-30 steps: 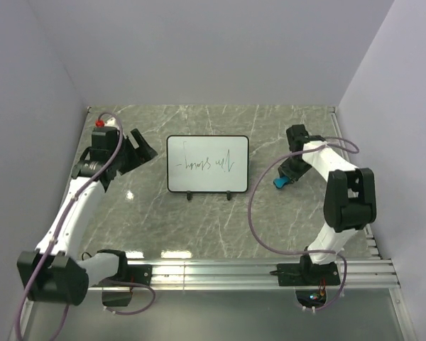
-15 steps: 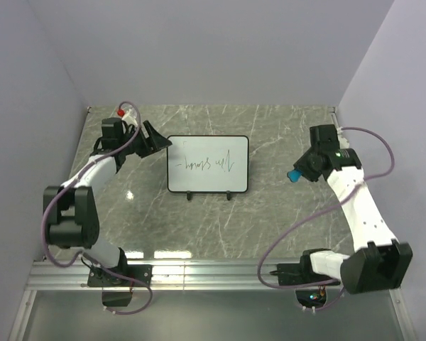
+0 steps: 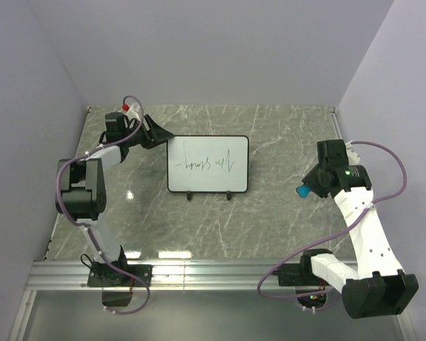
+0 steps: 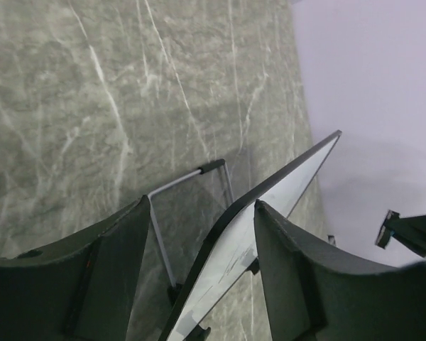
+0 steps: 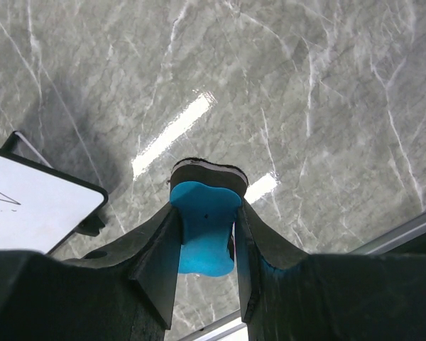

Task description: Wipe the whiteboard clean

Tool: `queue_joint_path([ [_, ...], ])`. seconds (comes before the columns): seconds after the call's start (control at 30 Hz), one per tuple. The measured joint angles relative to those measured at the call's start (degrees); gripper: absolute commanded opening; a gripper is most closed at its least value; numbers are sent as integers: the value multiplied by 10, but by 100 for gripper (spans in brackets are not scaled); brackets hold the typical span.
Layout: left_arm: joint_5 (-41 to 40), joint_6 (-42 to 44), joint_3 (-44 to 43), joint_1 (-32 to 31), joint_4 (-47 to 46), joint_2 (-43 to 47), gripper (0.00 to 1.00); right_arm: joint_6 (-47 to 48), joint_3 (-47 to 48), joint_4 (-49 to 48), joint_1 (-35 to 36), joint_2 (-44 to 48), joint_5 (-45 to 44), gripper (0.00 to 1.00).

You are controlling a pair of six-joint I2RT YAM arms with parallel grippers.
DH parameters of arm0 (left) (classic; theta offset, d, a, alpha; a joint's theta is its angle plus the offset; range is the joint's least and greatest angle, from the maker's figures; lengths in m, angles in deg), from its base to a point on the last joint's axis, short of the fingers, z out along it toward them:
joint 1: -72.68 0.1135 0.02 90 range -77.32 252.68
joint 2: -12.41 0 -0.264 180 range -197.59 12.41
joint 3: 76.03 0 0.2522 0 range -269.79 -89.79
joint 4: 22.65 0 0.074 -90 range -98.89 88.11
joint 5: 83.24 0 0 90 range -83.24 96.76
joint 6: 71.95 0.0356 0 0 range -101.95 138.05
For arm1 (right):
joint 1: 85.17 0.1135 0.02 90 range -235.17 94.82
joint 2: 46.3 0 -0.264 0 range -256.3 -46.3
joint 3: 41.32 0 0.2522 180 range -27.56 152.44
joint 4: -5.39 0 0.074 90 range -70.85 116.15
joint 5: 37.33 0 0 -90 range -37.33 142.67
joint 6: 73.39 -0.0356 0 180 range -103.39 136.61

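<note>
The whiteboard [image 3: 207,165] stands on two black feet mid-table, with dark handwriting on its face. My left gripper [image 3: 158,135] is open at the board's far left corner. In the left wrist view the board's black-framed edge [image 4: 270,190] runs between the spread fingers [image 4: 99,270], and I cannot tell whether it touches them. The left gripper [image 4: 202,204] holds nothing. My right gripper [image 3: 307,190] is shut on the small blue eraser [image 5: 202,227], held above the table to the right of the board. The board's corner [image 5: 35,199] shows at the left of the right wrist view.
A wire stand [image 4: 176,186] props the board from behind. An aluminium rail [image 3: 213,273] runs along the near edge with both arm bases. Walls close in the left, back and right sides. Marble tabletop [image 3: 270,220] lies between board and rail.
My left gripper has swung from left of the board up to its far left corner. My right gripper has carried the blue eraser away from the board, to the right and nearer.
</note>
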Motion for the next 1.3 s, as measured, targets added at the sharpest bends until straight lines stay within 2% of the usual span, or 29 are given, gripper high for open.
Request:
queue_joint_path([
  [0.2, 35, -26, 9, -3, -31, -14, 51, 2, 0, -1, 0, -10, -1, 0],
  [0.23, 39, -29, 12, -3, -40, -14, 44, 2, 0, -2, 0, -14, 0, 0],
  [0.33, 49, -43, 23, -4, -56, -14, 34, 2, 0, -7, 0, -27, 4, 0],
  [0.67, 84, -94, 47, -4, -132, -26, 30, 2, 22, -27, -1, -44, 23, 0],
  [0.83, 106, -106, 53, -9, -154, -28, 4, 4, 26, -76, 8, -44, 70, 0],
  [0.9, 116, -113, 53, -17, -165, -28, 0, 5, 26, -115, 35, -44, 89, 0],
  [1.03, 121, -112, 59, -25, -170, -25, 0, 10, 67, -167, 139, -84, 110, 0],
  [1.17, 118, -101, 74, -24, -160, -12, 0, 15, 174, -221, 247, -200, 120, 0],
  [1.3, 110, -83, 88, -25, -139, 8, 0, 15, 297, -262, 314, -339, 137, 0],
])
